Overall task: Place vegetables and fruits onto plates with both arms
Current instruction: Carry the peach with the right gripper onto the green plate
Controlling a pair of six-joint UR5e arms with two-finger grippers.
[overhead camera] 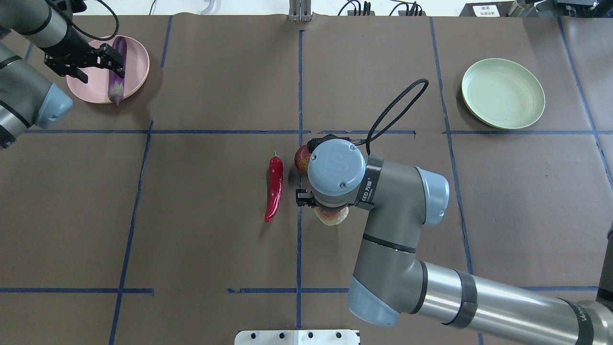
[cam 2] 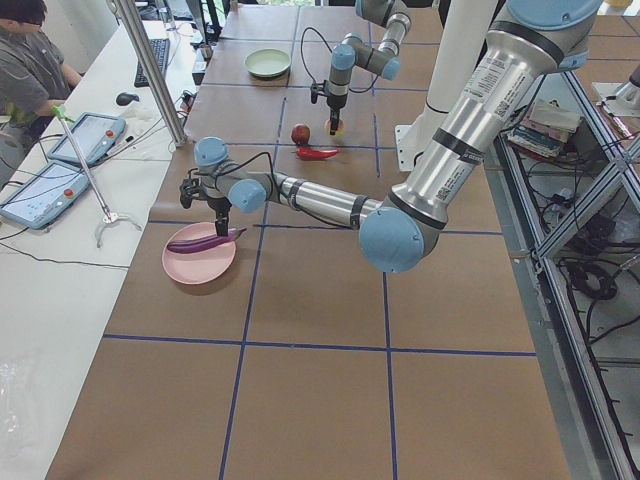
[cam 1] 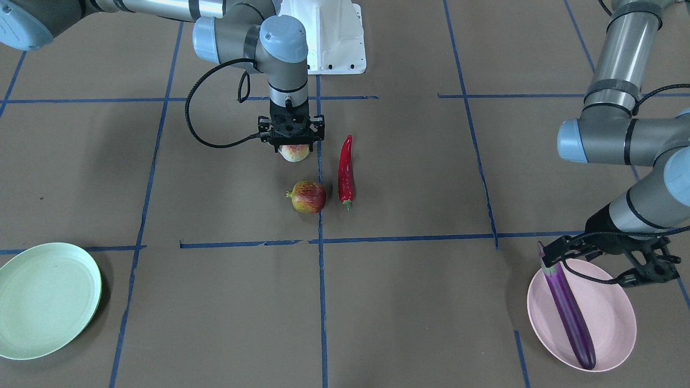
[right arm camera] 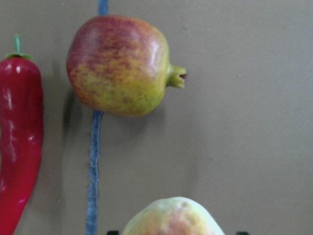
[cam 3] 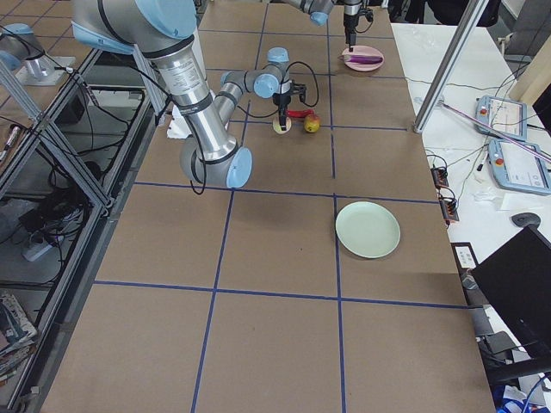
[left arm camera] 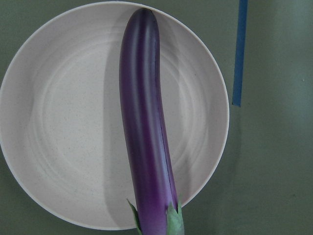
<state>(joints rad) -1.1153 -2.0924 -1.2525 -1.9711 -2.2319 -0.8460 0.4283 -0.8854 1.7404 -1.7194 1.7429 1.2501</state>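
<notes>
Done: the long glossy purple eggplant (cam 1: 568, 307) is lying across the pale pink round plate (cam 1: 609, 318), at about 10 o'clock on the table seen from overhead. So that's one of four sorted.
Left gripper (cam 1: 593, 267): hangs over the pink plate with its jaws spread wide, holding nothing.
Right gripper (cam 1: 295, 144): down at the table centre, jaws still mostly open on either side of the flat cream-pink peach (cam 1: 295, 153). Honestly can't tell from the wrist view whether they've actually pinched it.
Left to do: the peach, the round red-yellow streaked pomegranate (cam 1: 307, 196) and the slim glossy red chili (cam 1: 345, 172). The pale mint green round plate (cam 1: 48, 299), at 1–2 o'clock, has nothing on it.
Crowding: the pomegranate sits near the peach at roughly 11 o'clock and the chili at 9 o'clock, with none of them touching. I'd lift straight up first.
Open room: just bare brown paper between the centre and the green plate.
Edges: the eggplant's cap pokes past the pink rim and its tip reaches the opposite rim. There are free strips of plate either side, but it'll be tight for the chili. The pink plate also sits near the far table edge.
</notes>
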